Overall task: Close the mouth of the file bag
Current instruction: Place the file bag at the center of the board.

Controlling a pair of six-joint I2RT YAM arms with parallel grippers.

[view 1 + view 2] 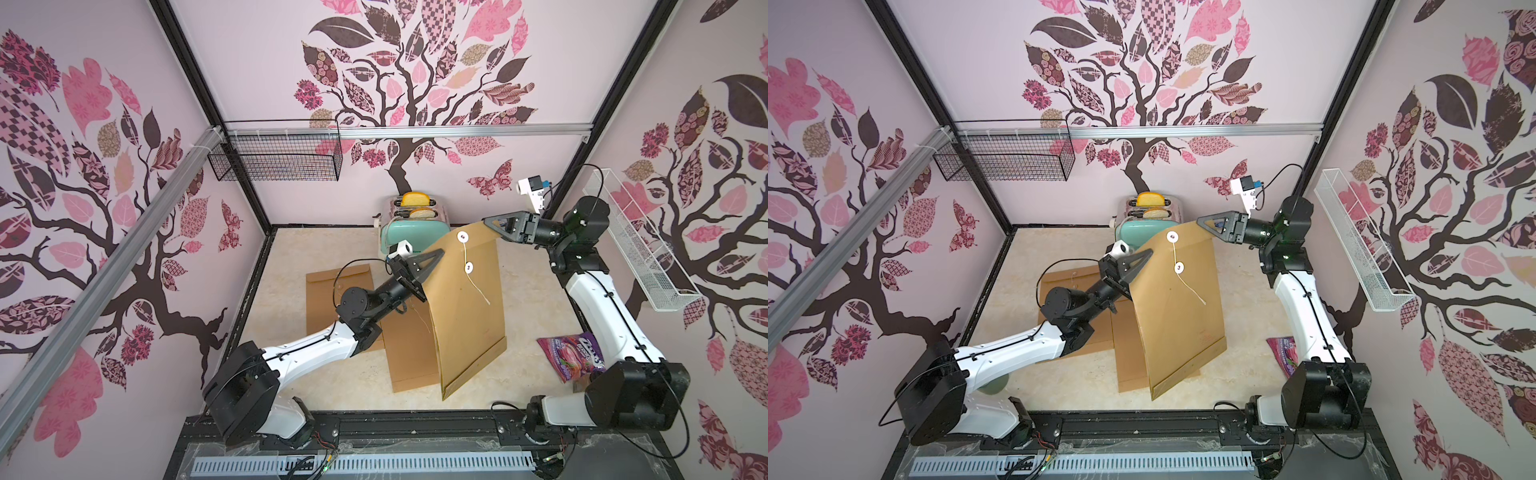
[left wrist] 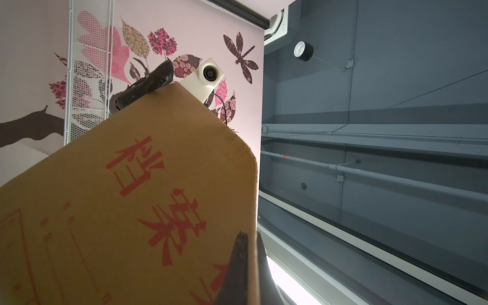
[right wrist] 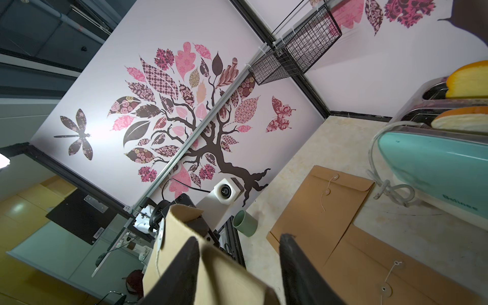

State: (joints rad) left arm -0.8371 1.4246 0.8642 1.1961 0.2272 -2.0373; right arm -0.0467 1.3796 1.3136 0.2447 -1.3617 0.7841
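A brown file bag [image 1: 465,324] is held up in the air above the table [image 1: 332,374], curved and leaning. The left gripper [image 1: 436,255] is clamped on its side edge. Farther back, the right gripper [image 1: 490,220] straddles the top corner with its jaws apart. The flap looks folded down, but the string [image 1: 478,286] trails loose past the lower button [image 1: 469,267], so tying seems left to do. The bag's contents are hidden. Beyond, a toaster [image 1: 409,237] holds two bread slices [image 1: 415,198]. The wire basket [image 1: 274,160] on the wall shows nothing inside.
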